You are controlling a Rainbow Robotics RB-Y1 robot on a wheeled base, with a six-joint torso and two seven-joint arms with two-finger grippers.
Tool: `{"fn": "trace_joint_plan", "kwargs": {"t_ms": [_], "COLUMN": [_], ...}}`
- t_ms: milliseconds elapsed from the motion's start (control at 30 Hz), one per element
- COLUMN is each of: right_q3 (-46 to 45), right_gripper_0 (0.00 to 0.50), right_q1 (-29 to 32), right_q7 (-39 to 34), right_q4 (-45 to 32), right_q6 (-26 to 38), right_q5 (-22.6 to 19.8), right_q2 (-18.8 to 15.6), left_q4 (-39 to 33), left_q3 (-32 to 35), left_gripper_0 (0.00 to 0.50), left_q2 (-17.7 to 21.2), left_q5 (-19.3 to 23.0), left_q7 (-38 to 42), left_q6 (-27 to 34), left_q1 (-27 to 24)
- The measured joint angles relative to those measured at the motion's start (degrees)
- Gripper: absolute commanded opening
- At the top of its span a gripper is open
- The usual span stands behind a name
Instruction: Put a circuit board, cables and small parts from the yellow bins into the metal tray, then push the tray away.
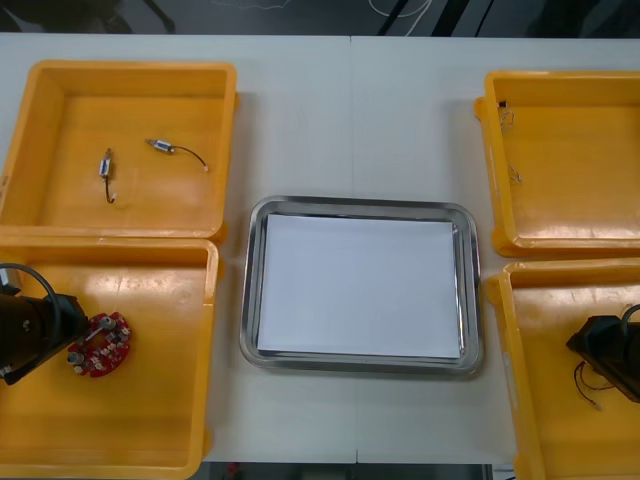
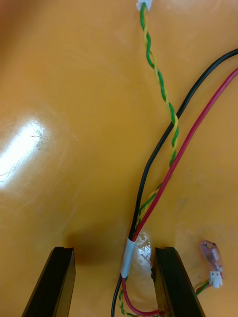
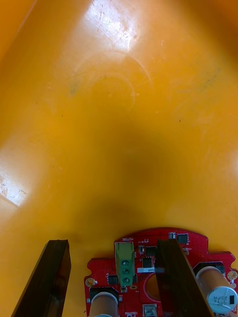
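We see the left pincer (image 1: 72, 335) down in the near left bin (image 1: 150, 262), at the table's (image 1: 350, 120) near left corner. Its fingers stand wide apart and hold nothing. The board (image 1: 100, 345) lies flat on that bin's floor at the fingertips. In the wrist view one finger (image 3: 171, 277) overlaps the board (image 3: 144, 277) and the other stands just beside it.

The right pincer (image 1: 585, 345) is in the near right bin (image 1: 560, 430), likewise spread open and holding nothing. A black cable (image 2: 148, 173) and a red cable (image 2: 198, 124), joined by a white sleeve (image 2: 128, 257), run between its fingers, nearer one of them. A green and yellow cable (image 2: 161, 84) crosses them.

The tray (image 1: 470, 290), white inside, sits at the table's middle between the bins. Two small metal parts (image 1: 105, 168) lie apart in the far left bin (image 1: 60, 100).
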Motion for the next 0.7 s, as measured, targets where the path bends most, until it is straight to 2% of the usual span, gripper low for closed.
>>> {"fn": "trace_joint_plan", "kwargs": {"t_ms": [200, 233, 267, 300, 700], "right_q3": [0.4, 0.43, 0.5, 0.65, 1.42], "right_gripper_0": [0.453, 0.453, 0.453, 0.454, 0.453], "right_q1": [0.44, 0.49, 0.54, 0.6, 1.03], "right_q7": [0.0, 0.0, 0.0, 0.0, -0.04], "right_q4": [0.0, 0.0, 0.0, 0.0, -0.2], "right_q6": [-1.17, -1.28, -1.4, -1.56, -2.51], "right_q5": [0.83, 0.94, 1.01, 1.14, 2.05], "right_q2": [0.0, 0.0, 0.0, 0.0, 0.0], "left_q4": [0.0, 0.0, 0.0, 0.0, 0.0], "left_q3": [-0.32, -0.54, -0.75, -0.96, -2.38], "left_gripper_0": [0.496, 0.257, 0.116, 0.0, 0.0], "left_q2": [0.0, 0.0, 0.0, 0.0, 0.0], "left_q5": [-0.16, -0.27, -0.35, -0.42, -1.55], "left_q7": [-0.01, -0.01, -0.01, -0.01, -0.01], "left_q6": [-0.39, -0.59, -0.69, -0.77, -1.18], "left_q1": [0.01, 0.01, 0.01, 0.01, 0.01]}}
